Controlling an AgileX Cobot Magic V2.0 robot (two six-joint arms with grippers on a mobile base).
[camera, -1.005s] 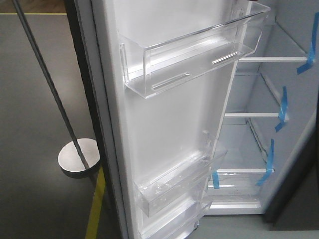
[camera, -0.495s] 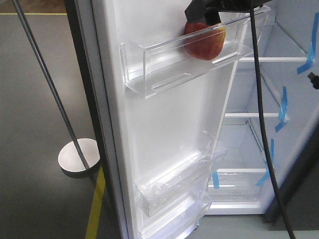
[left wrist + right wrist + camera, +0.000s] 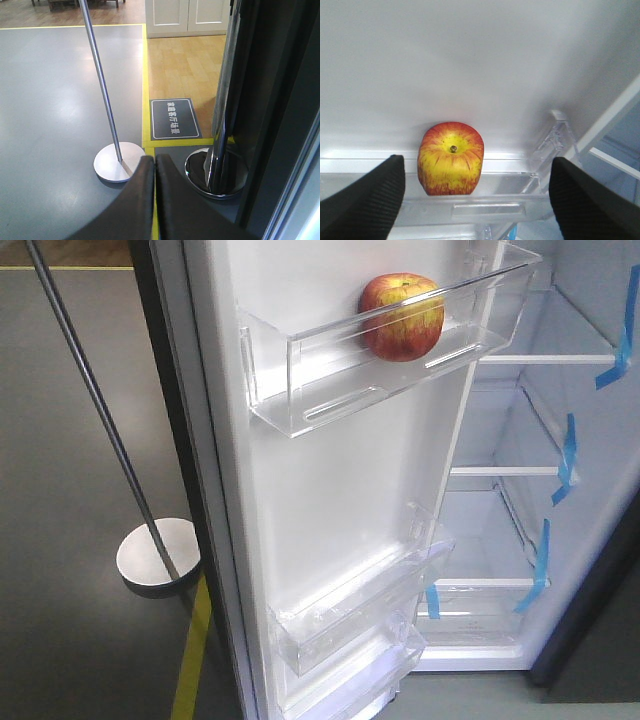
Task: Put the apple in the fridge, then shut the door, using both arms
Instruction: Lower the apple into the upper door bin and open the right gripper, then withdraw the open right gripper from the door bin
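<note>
The red and yellow apple (image 3: 401,316) (image 3: 451,158) rests by itself in the upper clear bin (image 3: 300,365) on the white inner face of the door (image 3: 330,500), which stands wide open. To the right of the door the white inside of the fridge (image 3: 520,510) shows glass shelves with blue tape. My right gripper (image 3: 476,192) is open and drawn back from the apple, its black fingertips (image 3: 367,200) wide apart, touching nothing. My left gripper (image 3: 154,172) is shut and empty, high over the floor by the door's dark outer side (image 3: 280,125). Neither arm shows in the front view.
A thin pole on a round silver base (image 3: 157,555) (image 3: 117,161) stands on the grey floor left of the door. A chrome post with a shiny base (image 3: 216,172) stands beside the door's dark outer side. Yellow floor lines (image 3: 192,660) run nearby. Lower door bins (image 3: 350,620) jut out.
The right gripper carried the apple into the upper door bin, let go of it and pulled up out of the front view. The apple now sits alone in the bin.
</note>
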